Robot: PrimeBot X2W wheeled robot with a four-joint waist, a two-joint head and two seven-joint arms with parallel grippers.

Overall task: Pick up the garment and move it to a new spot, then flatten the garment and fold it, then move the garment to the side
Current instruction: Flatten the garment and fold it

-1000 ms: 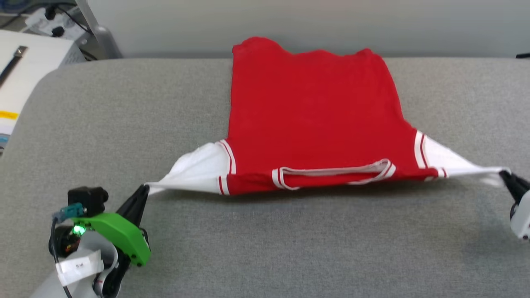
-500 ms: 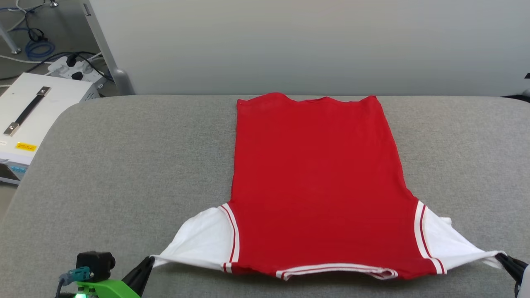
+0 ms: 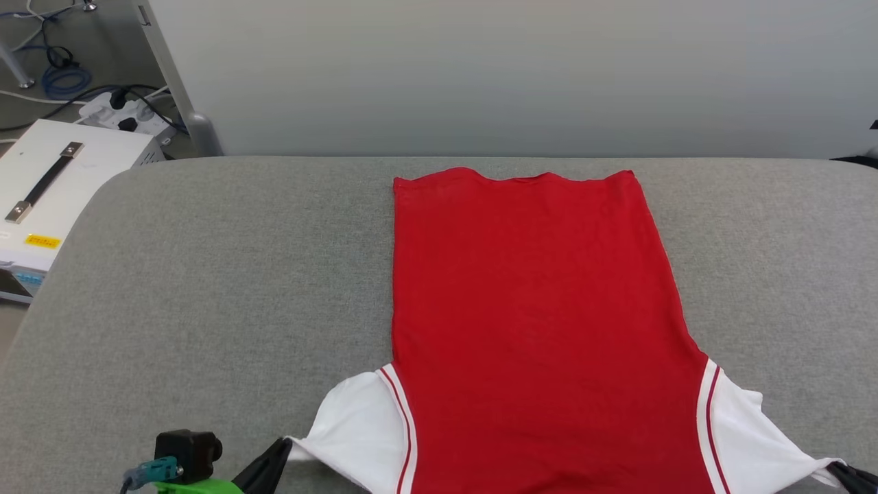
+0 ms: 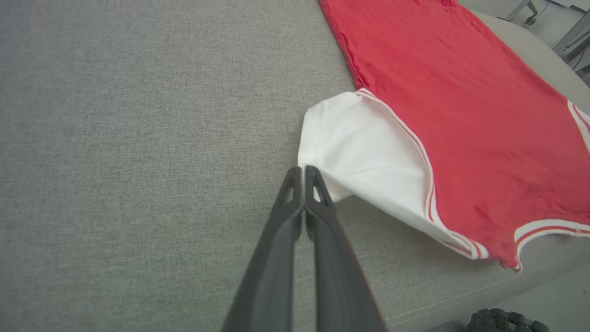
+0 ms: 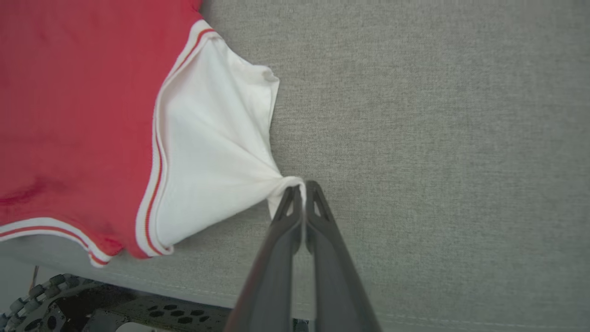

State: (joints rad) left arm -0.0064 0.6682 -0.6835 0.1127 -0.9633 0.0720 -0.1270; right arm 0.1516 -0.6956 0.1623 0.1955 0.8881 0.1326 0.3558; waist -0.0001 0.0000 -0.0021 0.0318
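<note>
Both clamped on sleeve tips of garment [image 3: 542, 309], left end effector [image 4: 303, 171], right end effector [image 5: 303, 186], head view crops collar.

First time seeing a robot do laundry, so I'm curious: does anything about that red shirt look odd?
Nothing damaged. The shirt lies flat, but its white sleeves are stretched into points: the left gripper pinches one, the right gripper the other. The far hem is slightly wavy.

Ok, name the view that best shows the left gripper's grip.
Left wrist view: left gripper pinches the garment by one sleeve tip. Head view crops it at the bottom edge; right wrist view shows the opposite sleeve.
</note>
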